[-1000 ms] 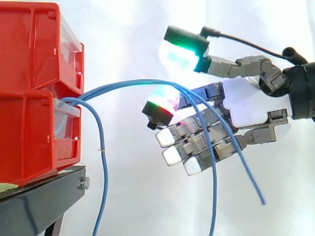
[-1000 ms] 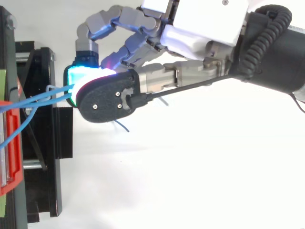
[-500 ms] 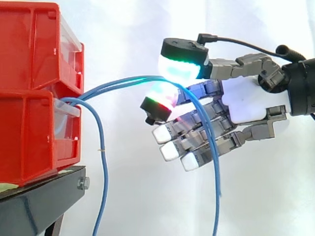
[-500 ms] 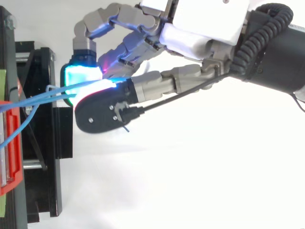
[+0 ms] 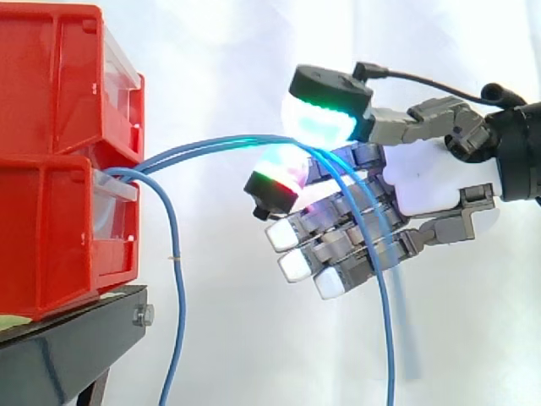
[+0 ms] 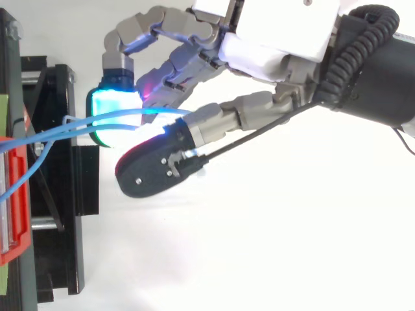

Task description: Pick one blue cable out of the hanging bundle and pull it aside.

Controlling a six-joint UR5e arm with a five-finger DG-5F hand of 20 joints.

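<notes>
Blue cables (image 5: 211, 145) level toward hand (image 5: 423, 182), ends hanging down

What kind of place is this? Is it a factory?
Probably a robot test lab rather than a factory: a robot hand works at blue cables coming from red bins on a black stand, before a white curtain.

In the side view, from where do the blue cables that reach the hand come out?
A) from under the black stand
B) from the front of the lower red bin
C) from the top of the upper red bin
B: the blue cables leave the front opening of the lower red bin, just below the upper red bin, and arc across to the hand.
</notes>
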